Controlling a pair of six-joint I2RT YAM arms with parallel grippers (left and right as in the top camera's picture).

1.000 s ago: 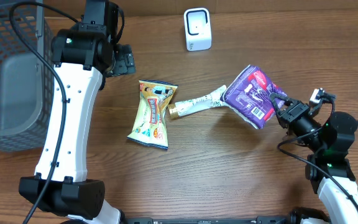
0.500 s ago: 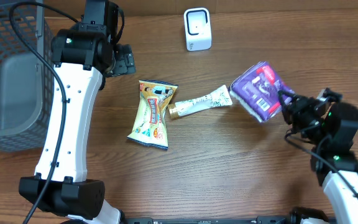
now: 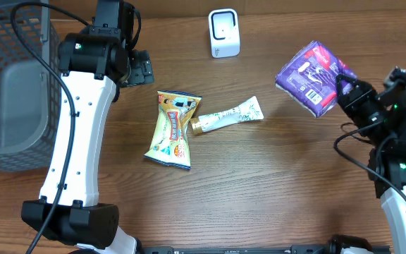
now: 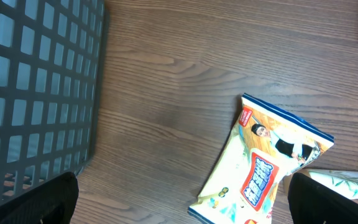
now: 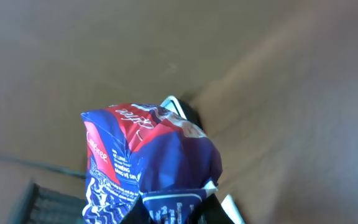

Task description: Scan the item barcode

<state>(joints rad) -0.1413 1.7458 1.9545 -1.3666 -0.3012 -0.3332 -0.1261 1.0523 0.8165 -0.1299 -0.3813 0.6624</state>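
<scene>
right jaws: all but shut, clamped on one edge of the purple packet (image 3: 314, 76); the dark fingers (image 5: 211, 210) are seen at the packet's near end in the wrist view.
purple packet: sticks out ahead of the right jaws, tilted. It is judged to be held clear of the surface (image 3: 273, 190), since nothing is seen under it in the wrist view.
reason for hold: an edge grip leaves both broad faces uncovered, judged so that the barcode can be presented. The upward face carries the barcode.
scanner (image 3: 224, 33): upright, beyond the packet from the right jaws and well apart from them. A white corner seen just behind the packet in the wrist view is probably the scanner, so the packet is judged to be aimed toward it.
step in hand: judged to be a carry toward the scanner; the scan is not yet done.
left jaws: spread as wide as they go, with nothing held or touched; one of the fingers (image 4: 36, 199) is seen at each lower corner of the wrist view.
ahead of left jaws: a yellow snack packet (image 4: 263, 168) lies flat and untouched, with the cap end of a tube (image 3: 228, 115) against it.
beside left jaws: a wire basket (image 4: 36, 87) stands to one side.
reason for left placing: judged to be parked aside, well apart from the right jaws.
</scene>
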